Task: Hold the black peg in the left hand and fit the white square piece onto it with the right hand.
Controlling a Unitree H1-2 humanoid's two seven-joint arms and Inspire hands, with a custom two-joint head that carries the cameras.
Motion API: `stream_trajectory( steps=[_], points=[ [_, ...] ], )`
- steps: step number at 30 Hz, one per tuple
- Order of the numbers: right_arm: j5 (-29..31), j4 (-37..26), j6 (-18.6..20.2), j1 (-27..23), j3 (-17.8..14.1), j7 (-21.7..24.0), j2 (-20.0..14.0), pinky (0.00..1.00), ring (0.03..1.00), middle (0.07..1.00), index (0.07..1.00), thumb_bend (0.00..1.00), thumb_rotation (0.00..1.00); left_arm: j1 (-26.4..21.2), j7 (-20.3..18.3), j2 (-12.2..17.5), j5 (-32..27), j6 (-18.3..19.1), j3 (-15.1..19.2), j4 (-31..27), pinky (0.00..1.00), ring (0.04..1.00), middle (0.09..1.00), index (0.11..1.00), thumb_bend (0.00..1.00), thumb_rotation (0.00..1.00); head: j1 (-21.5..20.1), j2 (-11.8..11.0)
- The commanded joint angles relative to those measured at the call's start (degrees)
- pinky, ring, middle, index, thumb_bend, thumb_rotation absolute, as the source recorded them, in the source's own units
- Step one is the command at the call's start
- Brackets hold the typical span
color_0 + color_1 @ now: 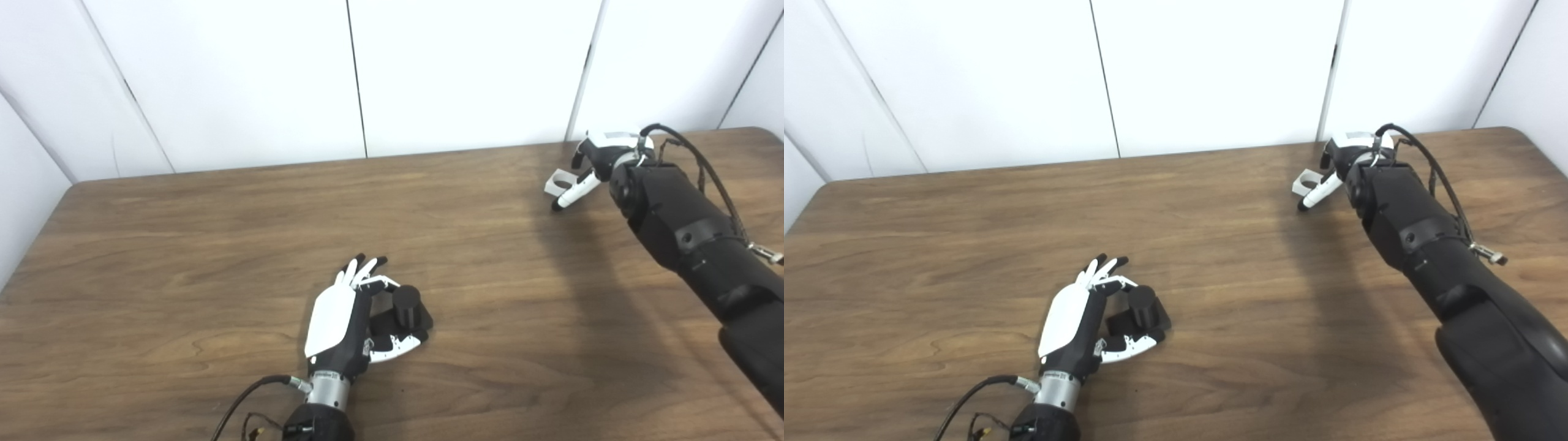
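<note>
Both my hands are out over the brown table (pixel 184 245), well apart from each other. Near the front edge, my left hand (pixel 343 318) lies on the wood with its white back turned up and to the left, its fingers (pixel 361 266) pointing away from me. The peg (pixel 405 304) stands upright on its flat black base, just to the right of my palm. My thumb (pixel 398 348) curls round under the near side of the base, and one bent finger reaches toward the top of the peg from the far side. So this hand is cupped loosely about the peg with fingers spread; whether they press on it, I cannot tell.

Far off at the table's back right, close to the white wall panels (pixel 465 73), my right arm (pixel 692 239) stretches across the wood. Its hand (pixel 1344 160) is bent downward at the wrist. The white piece (pixel 1306 181), with a round hole in it, sits at the hand's left side, touching a white finger (pixel 1318 193) whose black tip points down and left. Part of the hand is hidden behind the wrist, so I cannot make out whether it is truly gripping the piece or only lying against it. A black cable (pixel 704 162) loops along the top of that forearm.
</note>
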Motion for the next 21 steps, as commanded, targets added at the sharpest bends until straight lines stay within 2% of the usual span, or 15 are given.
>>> stream_trajectory(
  steps=[1,14,21],
  points=[
    [0.16,0.38,0.04,-3.07,-0.25,-1.49,-0.31,1.0,1.0,1.0,0.701,0.94,0.47,0.99,-1.32,0.45,1.04,2.32,-0.15,1.9,1.0,1.0,0.916,0.491,0.52,0.07,0.14,-0.01],
    [1.21,2.37,-0.93,-4.29,0.24,-2.45,0.57,1.0,1.0,1.0,0.699,0.92,0.48,0.95,-1.24,0.21,1.2,2.66,-0.02,2.08,1.0,1.0,0.921,0.491,0.52,0.07,0.45,-0.11],
    [2.33,4.58,-1.4,-5.9,0.56,-1.15,1.04,1.0,1.0,1.0,0.645,0.87,0.46,1.03,-1.16,-0.02,0.91,2.58,0.14,2.12,1.0,1.0,0.922,0.492,0.52,0.07,0.58,-0.11]
  ],
)
